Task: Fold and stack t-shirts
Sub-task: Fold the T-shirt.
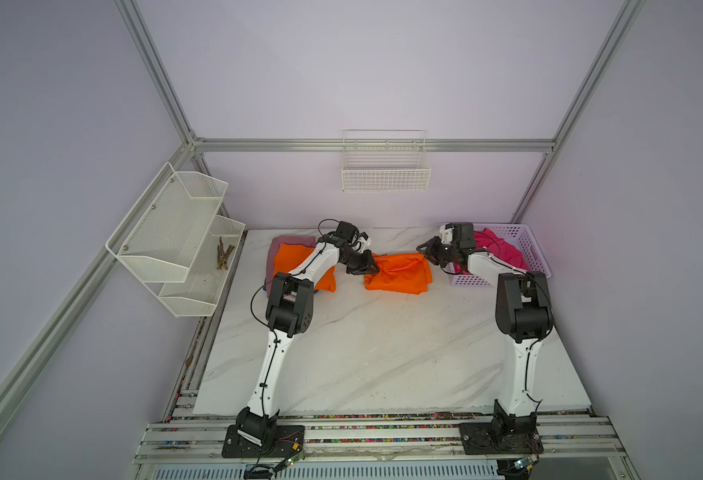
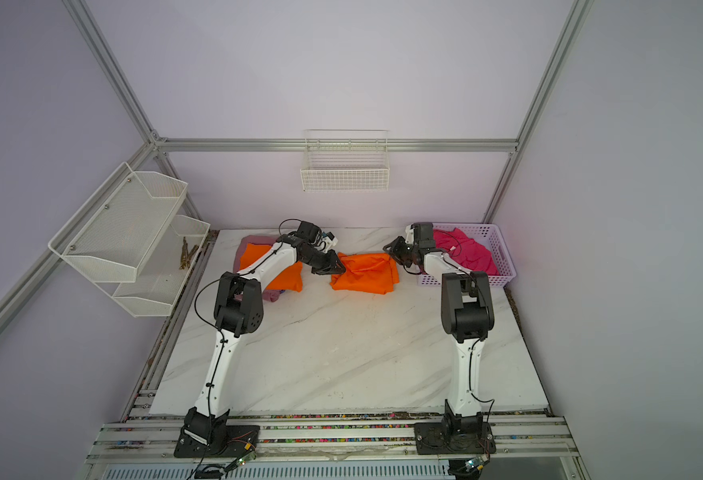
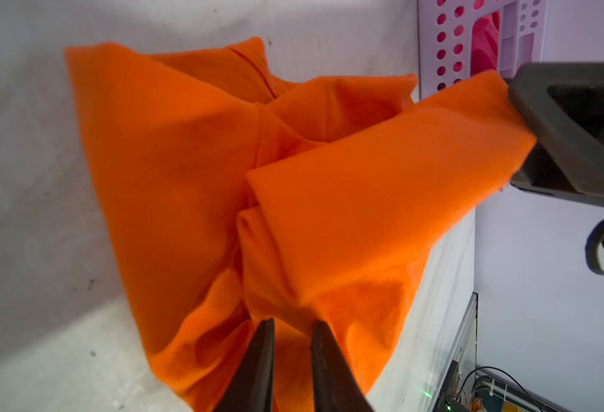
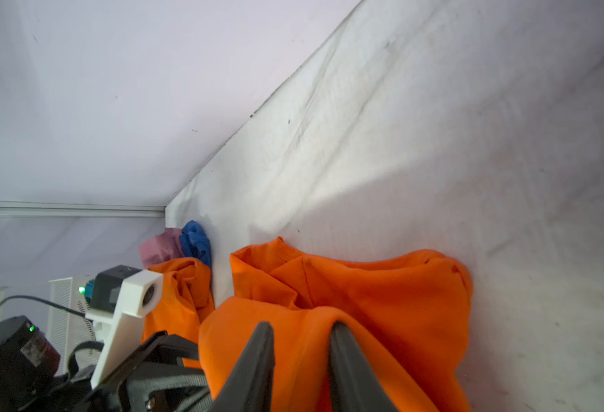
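Note:
A crumpled bright orange t-shirt (image 1: 397, 274) (image 2: 364, 272) lies at the back middle of the marble table. My left gripper (image 1: 368, 268) (image 3: 291, 323) is at its left end, part open around a bunch of the orange cloth. My right gripper (image 1: 424, 251) (image 4: 300, 324) is at its right end, jaws apart, with a fold of the same shirt lying loosely between and over its fingers. At the back left a folded orange t-shirt (image 1: 296, 266) rests on a mauve-pink one (image 1: 291, 241), with a blue one (image 4: 195, 239) beside them. A hot pink t-shirt (image 1: 503, 249) fills the basket.
The lavender plastic basket (image 1: 537, 257) stands at the back right, just to the right of my right gripper's fingers. My left arm reaches over the folded stack. A white mesh shelf (image 1: 175, 232) hangs on the left wall and a wire basket (image 1: 385, 174) on the back wall.

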Motion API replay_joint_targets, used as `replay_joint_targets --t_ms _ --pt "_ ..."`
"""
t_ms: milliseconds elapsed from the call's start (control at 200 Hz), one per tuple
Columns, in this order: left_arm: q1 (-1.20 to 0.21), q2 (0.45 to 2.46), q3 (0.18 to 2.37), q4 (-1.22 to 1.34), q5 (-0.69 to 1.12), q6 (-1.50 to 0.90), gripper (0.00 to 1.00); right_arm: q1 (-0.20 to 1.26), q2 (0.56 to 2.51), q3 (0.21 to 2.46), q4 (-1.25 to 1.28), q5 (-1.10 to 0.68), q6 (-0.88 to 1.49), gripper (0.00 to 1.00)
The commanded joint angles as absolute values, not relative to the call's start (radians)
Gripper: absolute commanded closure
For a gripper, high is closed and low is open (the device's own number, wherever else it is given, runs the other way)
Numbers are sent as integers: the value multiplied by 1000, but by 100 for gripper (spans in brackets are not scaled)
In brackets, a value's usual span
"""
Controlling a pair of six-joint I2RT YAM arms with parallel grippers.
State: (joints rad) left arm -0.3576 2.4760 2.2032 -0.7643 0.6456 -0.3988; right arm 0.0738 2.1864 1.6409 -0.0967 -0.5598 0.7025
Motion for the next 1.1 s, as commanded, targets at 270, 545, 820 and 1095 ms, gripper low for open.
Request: replay_joint_targets --t_ms 270,545,820,1095 --pt "-360 2332 2103 -756 619 -336 77 60 2240 1792 -87 -585 676 31" --pt "-360 2277 2075 -773 558 -321 82 49 2137 1728 -113 -600 618 37" --pt "-361 2201 2007 -740 412 -317 100 58 1985 1596 -212 -620 493 100" --pt "-407 2282 2103 -717 457 -294 100 131 2116 1675 -330 -628 445 100"
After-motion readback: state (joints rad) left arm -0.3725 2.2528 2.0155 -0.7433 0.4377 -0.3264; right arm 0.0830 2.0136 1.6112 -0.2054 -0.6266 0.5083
